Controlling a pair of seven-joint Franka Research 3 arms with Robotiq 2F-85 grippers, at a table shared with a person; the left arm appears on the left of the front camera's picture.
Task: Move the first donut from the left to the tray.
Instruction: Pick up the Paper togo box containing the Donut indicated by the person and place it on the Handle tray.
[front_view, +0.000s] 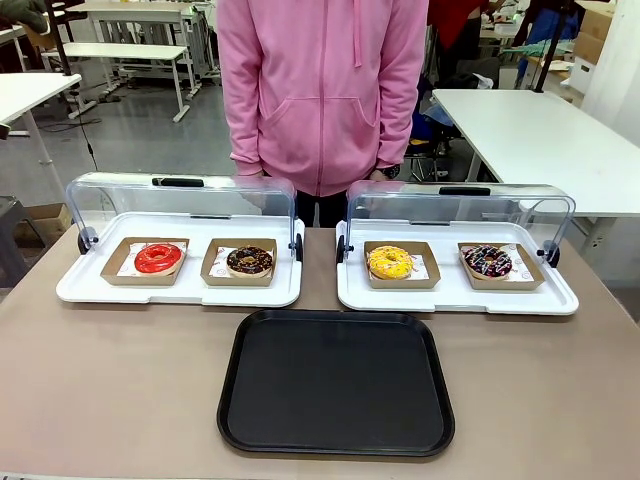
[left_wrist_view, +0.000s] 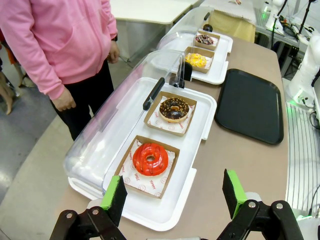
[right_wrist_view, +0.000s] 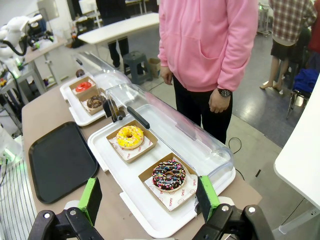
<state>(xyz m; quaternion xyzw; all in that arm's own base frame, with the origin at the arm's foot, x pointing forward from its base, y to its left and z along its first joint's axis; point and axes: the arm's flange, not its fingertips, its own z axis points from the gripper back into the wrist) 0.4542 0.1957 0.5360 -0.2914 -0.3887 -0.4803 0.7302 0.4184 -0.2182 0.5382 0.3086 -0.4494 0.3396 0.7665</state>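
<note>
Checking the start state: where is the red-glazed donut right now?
In the front view the red-glazed donut sits at the left end of the left white display tray, beside the chocolate donut, not yet on the black tray.

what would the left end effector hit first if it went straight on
Probably the red donut, ahead of the open left end effector, though the white tray's near rim might come first.

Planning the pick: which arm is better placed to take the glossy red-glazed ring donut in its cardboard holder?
Left, likely. The left gripper, open, hangs just before the red-glazed ring donut in the white display tray; the right gripper faces the sprinkled chocolate donut at the opposite end.
</note>
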